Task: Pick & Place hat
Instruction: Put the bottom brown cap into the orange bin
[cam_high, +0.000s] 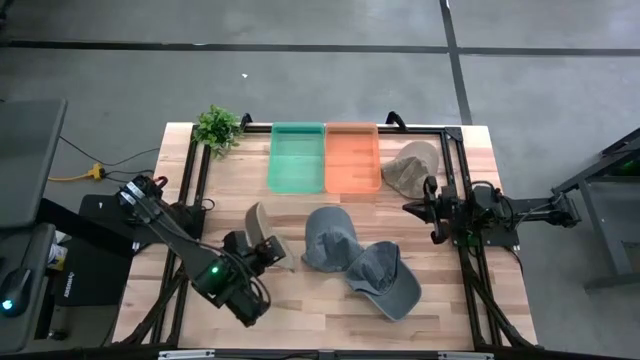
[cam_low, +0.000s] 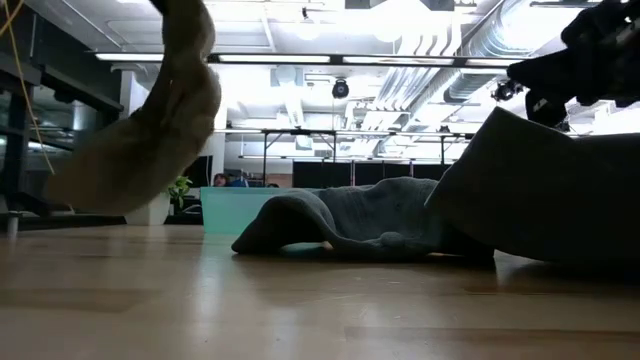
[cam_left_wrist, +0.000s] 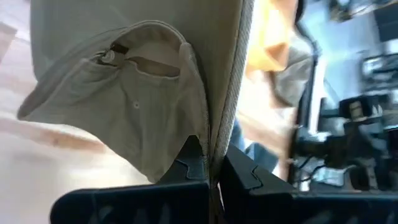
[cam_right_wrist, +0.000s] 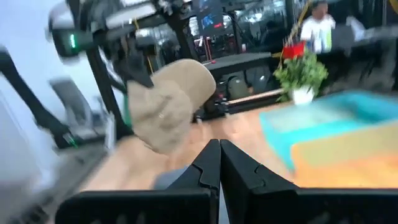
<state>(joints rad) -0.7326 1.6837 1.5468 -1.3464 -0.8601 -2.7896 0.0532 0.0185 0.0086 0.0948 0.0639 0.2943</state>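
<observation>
The left gripper is clamping the brim of a tan hat, jaws pinched tight on the edge, and holding it clear of the table, a little short of the green bin. The hat is dangling loose, so the carry to the green bin should probably go steady, with the crown hanging well above the nearer grey hat beside it. The right gripper is waiting with fingers closed and empty, to the right of the orange bin.
</observation>
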